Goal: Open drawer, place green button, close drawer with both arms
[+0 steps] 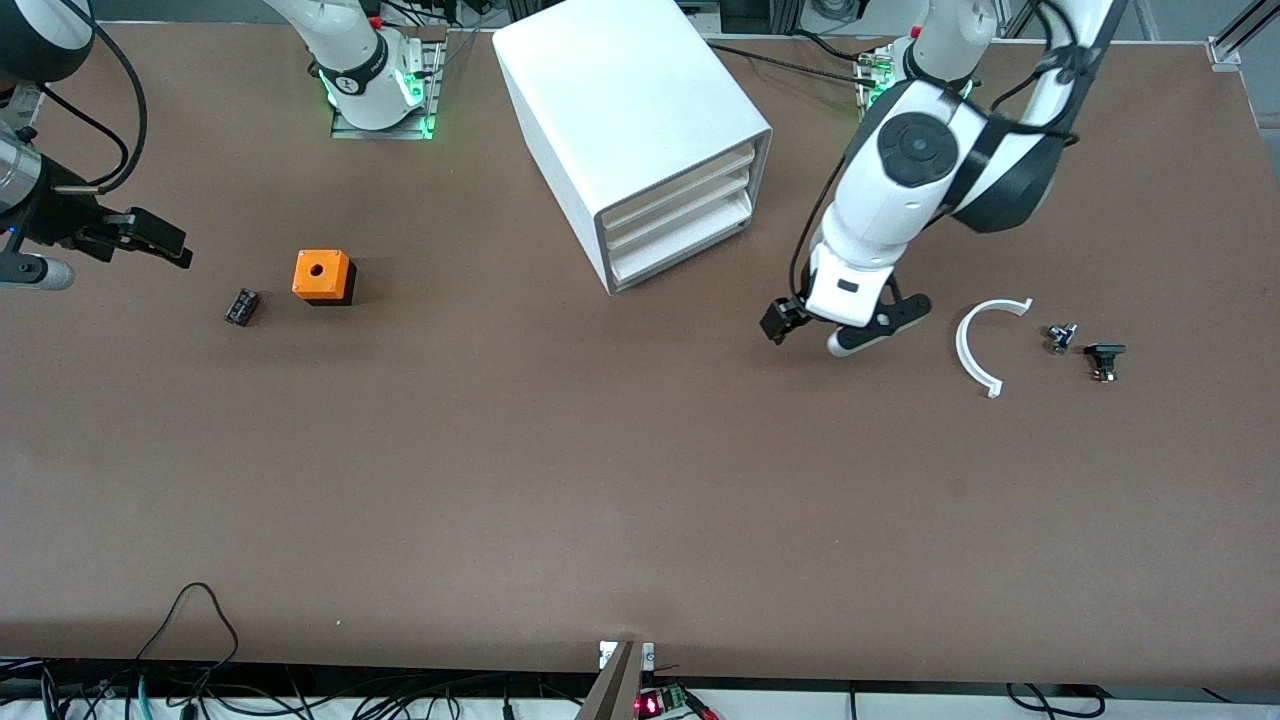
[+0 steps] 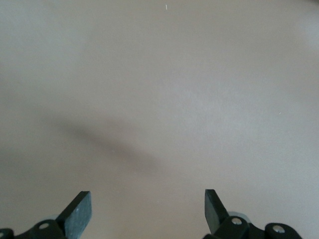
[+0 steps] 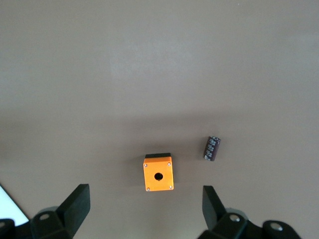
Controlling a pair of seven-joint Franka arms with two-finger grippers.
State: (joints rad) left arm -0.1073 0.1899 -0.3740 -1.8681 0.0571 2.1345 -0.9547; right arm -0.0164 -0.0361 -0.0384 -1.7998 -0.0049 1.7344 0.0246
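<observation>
Brown tabletop [image 1: 560, 480] is seen in the front view, with a white cabinet [image 1: 630, 120] standing between the two arm bases. The drawer [image 1: 685, 252], lowest in the cabinet, is shut flush with the drawers above it. The button [image 1: 1104, 358] lies on the tabletop toward the left arm's end, well apart from the cabinet, with a small grey part [image 1: 1061, 337] just beside it and a white curved strip [image 1: 975, 345] near both. The left gripper [image 1: 828, 335] is held high over bare tabletop between the cabinet and the curved strip. The right gripper [image 1: 160, 243] is held over the right arm's end of the tabletop, near an orange cube [image 1: 322, 275] and a small black part [image 1: 241, 306].

In the left wrist view, the left gripper [image 2: 148, 209] is shown with its fingers [image 2: 79, 211] spread wide and nothing between them; only bare tabletop is seen below.

In the right wrist view, the right gripper [image 3: 144, 206] is likewise spread wide and empty, with the orange cube [image 3: 158, 175] and the small black part [image 3: 212, 148] lying on the tabletop past its fingers [image 3: 75, 206].
</observation>
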